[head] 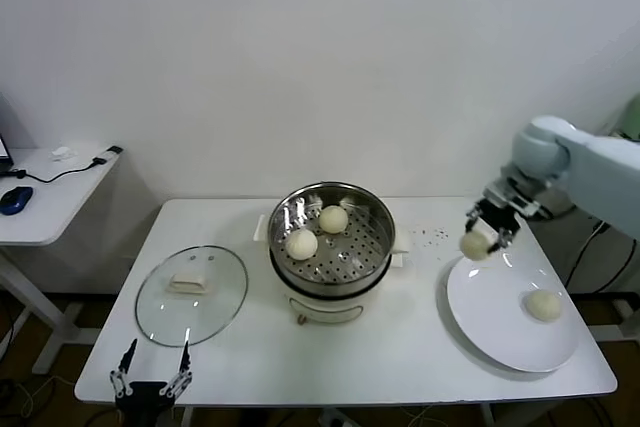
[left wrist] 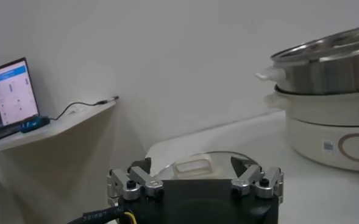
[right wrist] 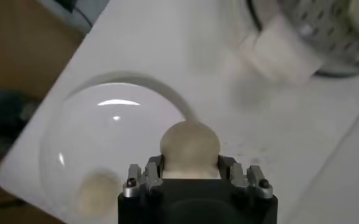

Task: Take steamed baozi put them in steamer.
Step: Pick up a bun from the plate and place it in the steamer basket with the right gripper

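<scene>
While two baozi already sit inside the steamer [head: 331, 237], on its perforated steel floor, the job looks roughly half done: one bun [head: 301, 244] lies toward the robot's left and nearer the robot, w/ a second bun [head: 333, 219] just beside it toward the back, apart from it. A third baozi [head: 476, 245] is pinched in the right gripper [head: 484, 237], lifted clear of the white plate [head: 490, 332]; the right wrist view shows the jaws still well apart on either side of the round dough, the bun bulging out past the fingertips [right wrist: 189, 149]. A fourth baozi [head: 544, 305] rests on the plate, below the right gripper & further to the robot's right, well apart from it. So what's left, by my read: carry the held bun across to the steamer, drop it in, then fetch the last one. From the right gripper, the steamer is off to the robot's left, w/ bare tabletop between; the plate rim is just under the claw. The left gripper [head: 151, 372] hangs idle at the table's near edge, jaws spread wide, holding nothing. The glass lid [head: 191, 294] lies flat just beyond it, & the steamer stands further off to its right.
</scene>
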{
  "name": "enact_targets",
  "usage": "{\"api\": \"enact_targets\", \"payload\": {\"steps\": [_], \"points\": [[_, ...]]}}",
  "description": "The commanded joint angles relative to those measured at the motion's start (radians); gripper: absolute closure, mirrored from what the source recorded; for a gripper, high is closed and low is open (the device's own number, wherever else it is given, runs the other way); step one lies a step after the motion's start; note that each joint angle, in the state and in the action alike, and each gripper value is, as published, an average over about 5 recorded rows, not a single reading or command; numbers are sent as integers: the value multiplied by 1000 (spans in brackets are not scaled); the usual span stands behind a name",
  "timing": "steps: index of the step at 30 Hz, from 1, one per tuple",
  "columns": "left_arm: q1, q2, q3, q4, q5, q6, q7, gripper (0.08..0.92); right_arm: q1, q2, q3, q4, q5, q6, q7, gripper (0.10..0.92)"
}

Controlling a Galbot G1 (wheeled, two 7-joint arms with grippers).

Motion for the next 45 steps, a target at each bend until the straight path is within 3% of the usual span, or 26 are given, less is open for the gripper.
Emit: {"api": "enact_targets", "payload": {"steps": [1,16,39,45], "points": [[2,-1,0,5,-2,1,0,177,169,350,-17,-24,-21,233,-55,431],[-8,5,2,17,-2,4,3,177,-113,568,73,-81,-159,268,-32,423],[-11,6,-12,38,-23,-4,0,177,-195,562,33,-25,-167,241,-3,417],[-13,8,-12,41,-25,-5,-1,177,-182,542,33,-12,-168,224,-5,359]]}}
